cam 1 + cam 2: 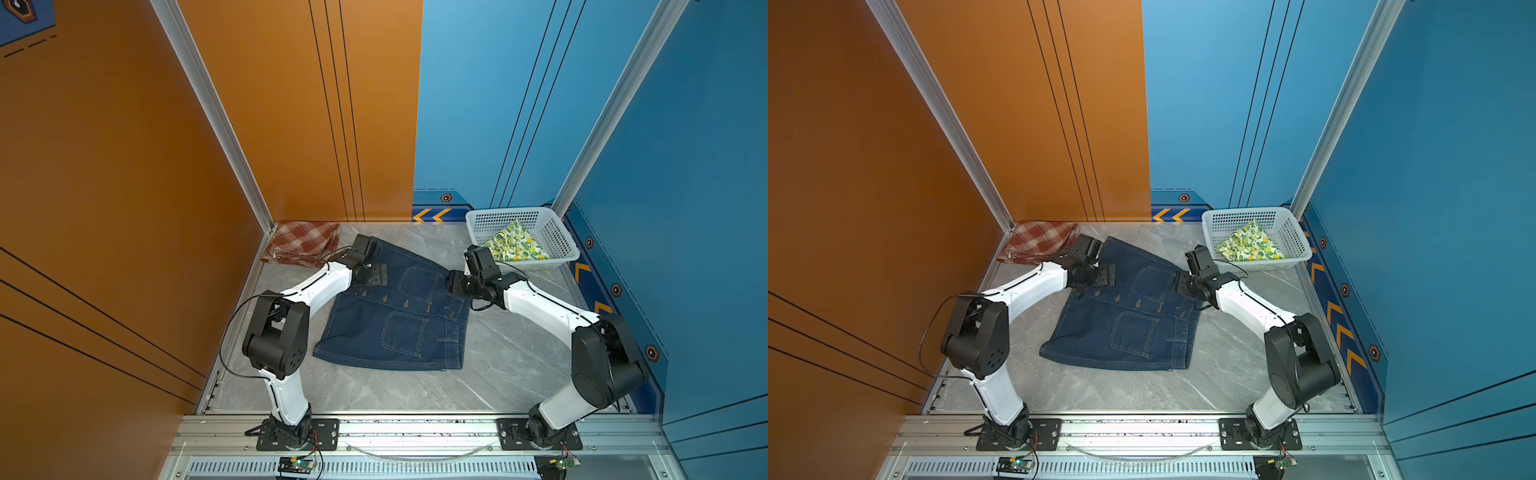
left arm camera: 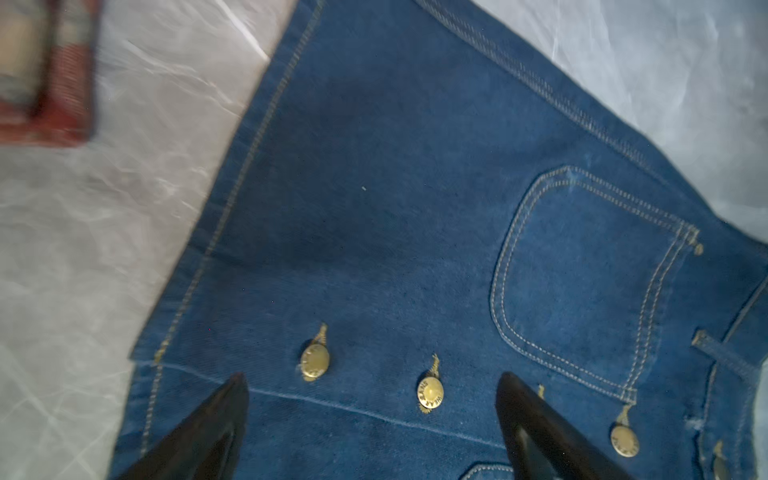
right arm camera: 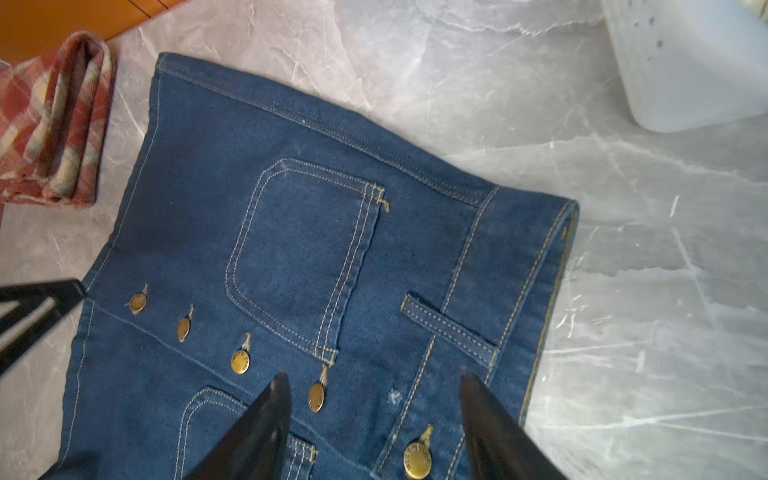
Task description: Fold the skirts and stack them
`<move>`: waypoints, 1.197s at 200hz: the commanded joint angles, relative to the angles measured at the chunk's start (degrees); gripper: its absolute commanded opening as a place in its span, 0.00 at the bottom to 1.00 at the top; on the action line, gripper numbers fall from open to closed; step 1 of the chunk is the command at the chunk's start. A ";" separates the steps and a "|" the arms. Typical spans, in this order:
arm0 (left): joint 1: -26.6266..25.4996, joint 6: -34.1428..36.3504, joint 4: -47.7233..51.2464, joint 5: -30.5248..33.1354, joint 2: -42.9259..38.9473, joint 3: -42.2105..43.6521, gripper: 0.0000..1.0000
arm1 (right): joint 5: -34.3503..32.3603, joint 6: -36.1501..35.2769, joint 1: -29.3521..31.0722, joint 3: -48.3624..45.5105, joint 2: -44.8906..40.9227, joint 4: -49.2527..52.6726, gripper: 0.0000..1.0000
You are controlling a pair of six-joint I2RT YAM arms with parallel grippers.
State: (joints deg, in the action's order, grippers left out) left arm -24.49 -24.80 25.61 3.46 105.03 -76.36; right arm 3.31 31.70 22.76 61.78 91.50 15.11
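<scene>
Denim skirt (image 1: pixel 395 316) lies spread flat mid-bench (image 1: pixel 415 390), button row and pockets facing up. My left pincer (image 2: pixel 372 378) hangs over its hem end, jaws apart and gripping nothing. My right pincer (image 3: pixel 375 376) hangs over the waistband end, jaws likewise apart and empty. At the far left corner sits the folded plaid skirt (image 1: pixel 301 245). At far right, the lemon-print skirt (image 1: pixel 515 245) lies inside the white perforated basket (image 1: pixel 557 237).
</scene>
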 commanded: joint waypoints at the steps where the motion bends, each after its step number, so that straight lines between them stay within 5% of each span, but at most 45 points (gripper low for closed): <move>1: -3.65 2.88 1.63 1.12 1.49 0.15 0.93 | 1.70 -0.86 -1.54 1.67 -0.57 -1.48 0.65; 94: -9.79 5.12 2.00 10.16 11.75 -5.78 0.95 | 4.42 -0.50 -2.29 -3.96 -6.60 -3.18 0.65; 239: -11.52 -6.50 -0.23 4.62 2.90 15.29 0.92 | 4.62 -0.68 -2.29 -8.88 -14.65 -1.93 0.66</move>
State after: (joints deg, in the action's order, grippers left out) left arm -35.09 -26.98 19.53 11.18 108.05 -66.85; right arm 7.40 31.68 20.45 54.94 78.30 12.82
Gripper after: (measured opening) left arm 0.923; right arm 0.659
